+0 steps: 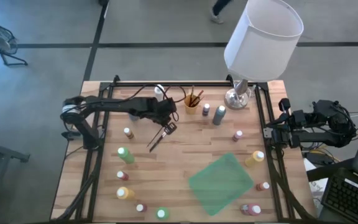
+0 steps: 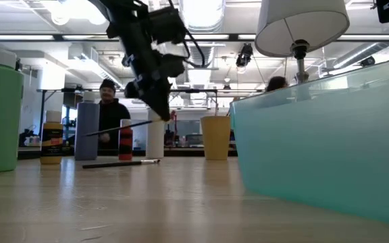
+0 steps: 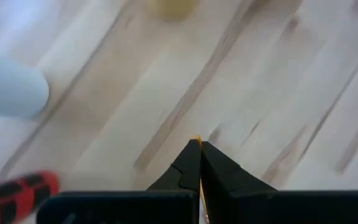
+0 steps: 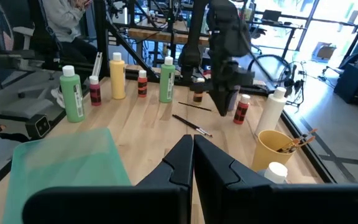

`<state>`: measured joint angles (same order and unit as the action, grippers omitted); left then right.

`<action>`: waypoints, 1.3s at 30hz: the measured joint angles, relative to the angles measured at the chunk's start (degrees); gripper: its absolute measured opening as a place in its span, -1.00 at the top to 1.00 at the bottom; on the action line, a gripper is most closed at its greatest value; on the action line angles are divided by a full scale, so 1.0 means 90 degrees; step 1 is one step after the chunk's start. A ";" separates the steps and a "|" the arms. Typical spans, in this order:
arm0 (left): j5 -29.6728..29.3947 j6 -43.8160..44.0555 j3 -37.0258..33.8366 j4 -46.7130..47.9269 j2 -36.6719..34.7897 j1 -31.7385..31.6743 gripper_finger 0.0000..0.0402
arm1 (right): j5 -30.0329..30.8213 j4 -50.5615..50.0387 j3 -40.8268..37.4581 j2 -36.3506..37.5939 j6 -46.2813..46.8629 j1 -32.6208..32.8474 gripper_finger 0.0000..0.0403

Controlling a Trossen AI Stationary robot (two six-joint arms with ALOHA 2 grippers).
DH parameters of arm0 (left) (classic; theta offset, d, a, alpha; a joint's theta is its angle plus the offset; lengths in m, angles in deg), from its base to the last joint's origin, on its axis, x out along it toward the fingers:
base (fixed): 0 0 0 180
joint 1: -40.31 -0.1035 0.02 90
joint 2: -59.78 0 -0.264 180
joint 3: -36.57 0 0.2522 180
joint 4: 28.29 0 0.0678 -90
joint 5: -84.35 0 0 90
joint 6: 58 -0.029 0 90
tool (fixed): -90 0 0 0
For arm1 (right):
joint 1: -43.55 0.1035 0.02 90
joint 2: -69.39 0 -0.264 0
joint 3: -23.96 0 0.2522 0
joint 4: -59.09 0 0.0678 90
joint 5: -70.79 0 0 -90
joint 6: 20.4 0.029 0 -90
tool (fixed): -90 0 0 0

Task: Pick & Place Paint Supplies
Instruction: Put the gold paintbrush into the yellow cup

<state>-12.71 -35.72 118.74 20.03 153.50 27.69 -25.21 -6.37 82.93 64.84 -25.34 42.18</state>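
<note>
My left gripper (image 1: 168, 127) hangs over the middle of the table, a little left of centre, shut on a thin dark brush (image 2: 113, 128). A second dark brush (image 2: 120, 163) lies flat on the wood below it. Small paint bottles stand about: a green one (image 1: 123, 155), a yellow one (image 1: 124, 193), another yellow one (image 1: 255, 158) and red ones (image 1: 252, 210). A yellow cup (image 1: 191, 102) holds more brushes. My right gripper (image 4: 192, 140) waits shut at the table's right edge. My left gripper pinches the brush near one end (image 2: 155, 121) between its two fingers, which slant down from above. A thin orange sliver (image 3: 196, 139) shows between the fingertips. The brush lies across the fingers, nearly level, and sticks out sideways, lifted clear of the table.
A teal bin (image 1: 221, 183) sits at the near right. A white-shaded lamp (image 1: 263, 37) stands on its silver base (image 1: 238, 96) at the far right, with two grey bottles (image 1: 219, 115) beside it. Bare wood lies between the bin and the left-hand bottles. A person (image 2: 110, 108) is behind the table.
</note>
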 joint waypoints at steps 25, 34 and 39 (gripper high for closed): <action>0.0709 -0.1590 0.0754 -0.3037 -0.0180 0.0009 0.98 | 0.0000 0.0000 0.0001 0.0000 0.0000 -0.0001 0.96; 0.0718 -0.2377 0.0736 -0.4535 -0.0163 0.0009 0.98 | 0.0000 0.0000 0.0000 0.0002 0.0000 -0.0001 0.96; 0.0717 -0.2783 0.0726 -0.5260 -0.0156 0.0006 0.98 | 0.0000 0.0000 0.0000 0.0000 -0.0001 -0.0001 0.96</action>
<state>-6.25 -60.77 125.27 -27.31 152.09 27.75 -25.21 -6.37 82.93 64.84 -25.35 42.17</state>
